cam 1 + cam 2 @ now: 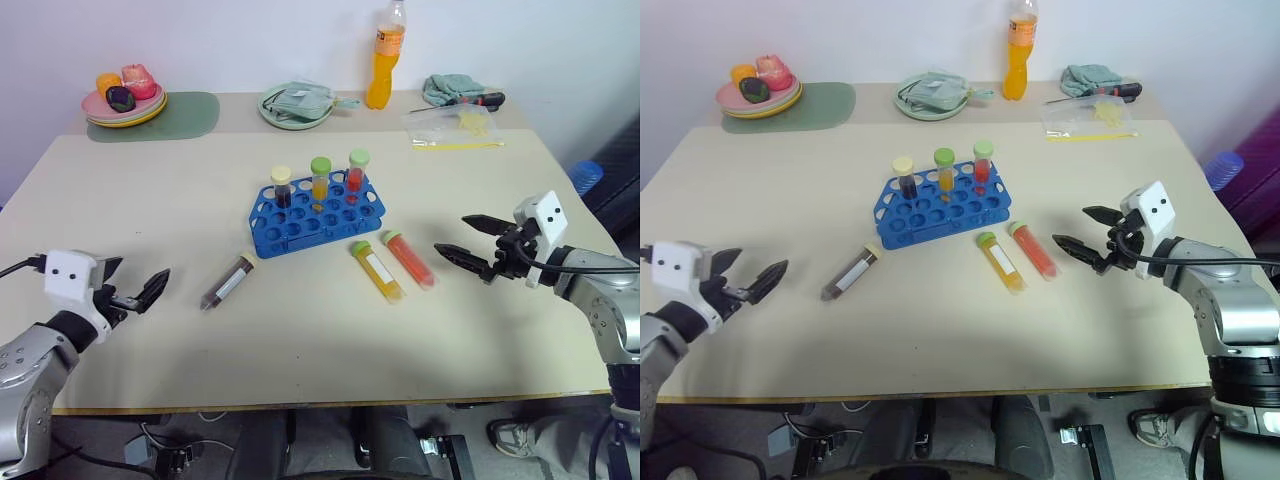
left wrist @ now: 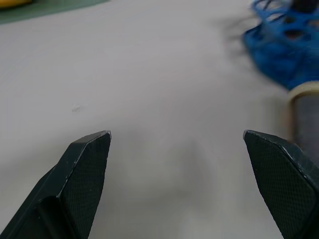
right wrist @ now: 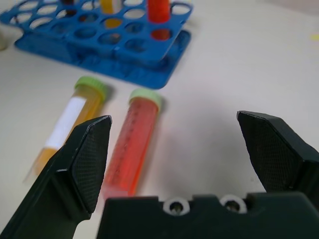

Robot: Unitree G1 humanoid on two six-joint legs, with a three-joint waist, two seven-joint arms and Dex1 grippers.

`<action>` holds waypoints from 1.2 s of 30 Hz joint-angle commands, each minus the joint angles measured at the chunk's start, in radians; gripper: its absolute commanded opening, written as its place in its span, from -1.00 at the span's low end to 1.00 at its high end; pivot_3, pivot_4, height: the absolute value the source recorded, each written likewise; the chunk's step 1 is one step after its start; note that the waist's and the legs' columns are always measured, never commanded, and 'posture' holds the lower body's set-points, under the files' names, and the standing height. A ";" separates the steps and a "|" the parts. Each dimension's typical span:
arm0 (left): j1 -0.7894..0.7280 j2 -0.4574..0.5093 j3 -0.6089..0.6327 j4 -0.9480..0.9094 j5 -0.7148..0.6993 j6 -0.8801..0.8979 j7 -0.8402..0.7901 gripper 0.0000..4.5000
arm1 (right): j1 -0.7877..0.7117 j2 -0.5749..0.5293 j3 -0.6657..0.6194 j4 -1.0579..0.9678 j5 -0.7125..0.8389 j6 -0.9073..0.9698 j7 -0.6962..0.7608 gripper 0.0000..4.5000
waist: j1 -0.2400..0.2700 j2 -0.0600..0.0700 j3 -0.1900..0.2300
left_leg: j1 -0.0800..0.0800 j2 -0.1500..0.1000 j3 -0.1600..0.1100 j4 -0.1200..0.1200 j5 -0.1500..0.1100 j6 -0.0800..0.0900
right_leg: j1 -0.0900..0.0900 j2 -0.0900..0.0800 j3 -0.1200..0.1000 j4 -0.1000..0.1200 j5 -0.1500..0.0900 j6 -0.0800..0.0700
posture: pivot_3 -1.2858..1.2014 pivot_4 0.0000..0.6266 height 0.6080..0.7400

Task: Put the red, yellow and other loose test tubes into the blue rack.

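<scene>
Lying loose: three test tubes | beside blue rack | mid-table

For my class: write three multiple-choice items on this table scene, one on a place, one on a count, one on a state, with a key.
1. Where does the dark brown tube lie?
A. left of the blue rack
B. in the rack
C. on a plate

2. How many tubes stand in the rack?
A. one
B. three
C. five

3. The right tool is:
A. shut on a tube
B. open, holding nothing
C. inside the rack

Key: A, it lies flat on the table beside the rack; B, three capped tubes stand upright; B, its fingers are spread with nothing between them.
</scene>
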 commanded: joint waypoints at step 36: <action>-0.111 0.123 -0.462 -0.195 -0.014 -0.073 -0.341 0.94 | -0.782 0.152 0.513 0.267 0.117 1.053 -0.542 1.00 | -0.027 0.002 0.001 | -0.002 -0.001 0.000 -0.001 -0.001 0.001 | -0.004 0.001 0.001 0.001 0.001 0.001 | 0.03 -0.52 1.00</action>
